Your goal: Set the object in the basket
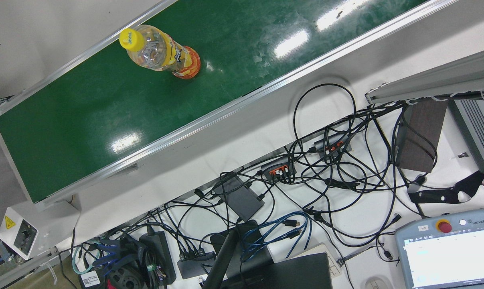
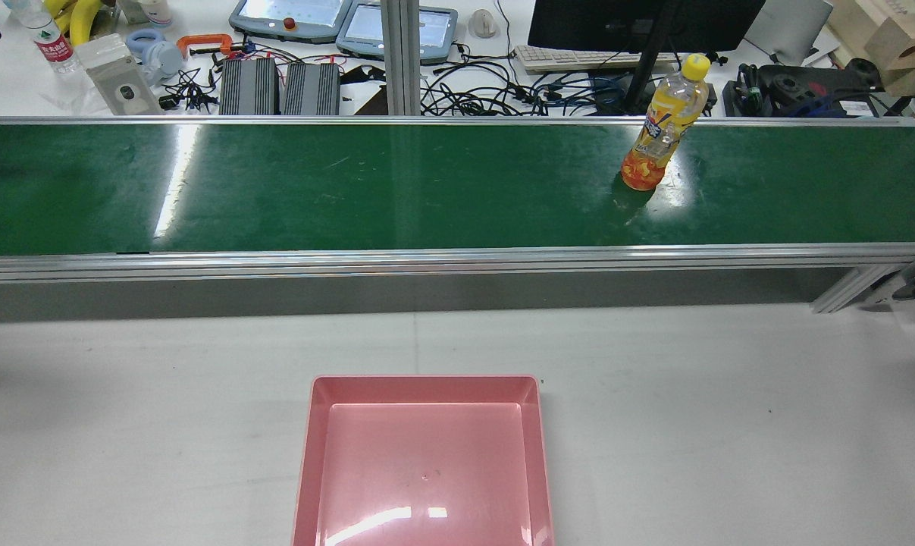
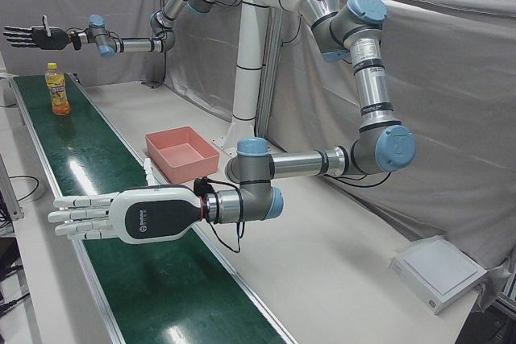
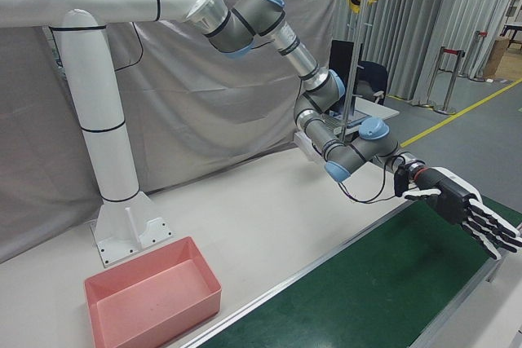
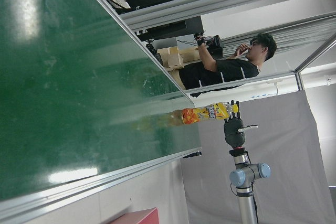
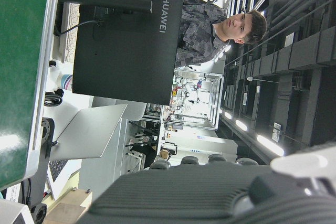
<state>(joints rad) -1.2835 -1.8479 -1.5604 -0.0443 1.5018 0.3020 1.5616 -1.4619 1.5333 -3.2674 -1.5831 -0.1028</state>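
A clear juice bottle (image 2: 663, 125) with a yellow cap and an orange label stands upright on the green conveyor belt (image 2: 351, 189), toward the robot's right. It also shows in the front view (image 1: 161, 52), the left-front view (image 3: 56, 90) and the left hand view (image 5: 207, 114). The pink basket (image 2: 425, 387) sits empty on the white table before the belt, and shows in the left-front view (image 3: 161, 136) and the right-front view (image 4: 200, 303). My right hand (image 3: 32, 36) is open, held above and past the bottle. My left hand (image 3: 121, 217) is open and flat over the belt, far from the bottle.
Beyond the belt lies a desk with tangled cables (image 1: 326, 168), a monitor (image 2: 639, 23), teach pendants (image 2: 290, 15) and power units. A white box (image 3: 439, 271) lies on the table's far corner. A person (image 5: 231, 66) stands behind the station.
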